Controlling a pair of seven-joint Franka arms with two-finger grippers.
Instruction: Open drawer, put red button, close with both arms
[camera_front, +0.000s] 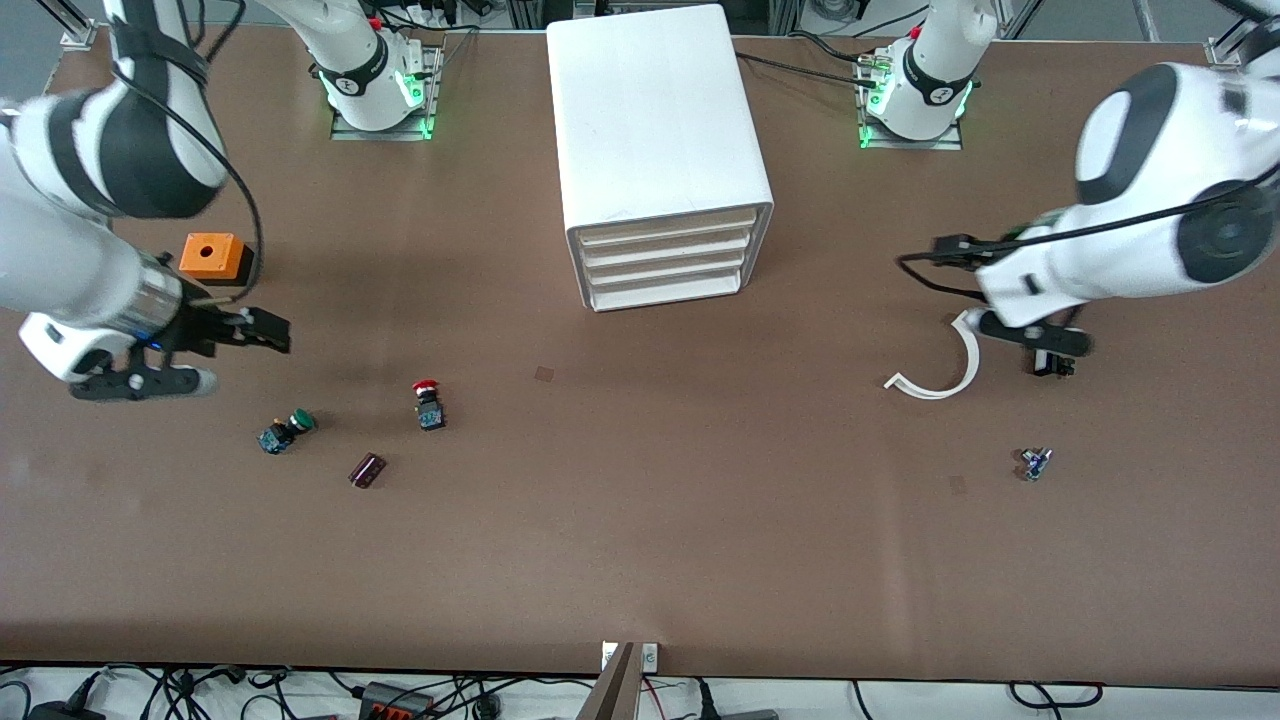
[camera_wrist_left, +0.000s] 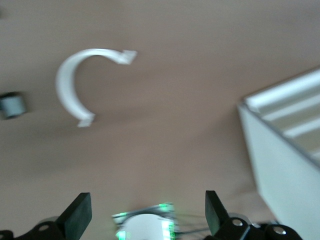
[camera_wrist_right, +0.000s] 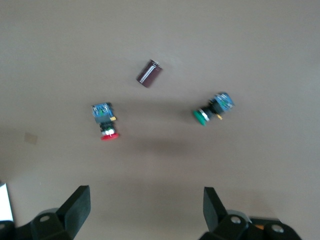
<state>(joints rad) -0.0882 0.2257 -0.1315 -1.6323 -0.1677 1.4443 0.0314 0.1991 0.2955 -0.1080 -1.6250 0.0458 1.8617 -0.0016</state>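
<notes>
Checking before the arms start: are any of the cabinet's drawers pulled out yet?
No, all shut. The four drawer fronts sit flush with the cabinet face, none sticking out, and neither gripper is at them.

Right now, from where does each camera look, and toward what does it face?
Front view: high across the table, facing both bases; shows both arms, cabinet.
Left wrist view: on the left arm, looking down at the white curved piece; open left gripper shows.
Right wrist view: over the red button; open right gripper shows.
Front and right wrist views share the green button.
</notes>
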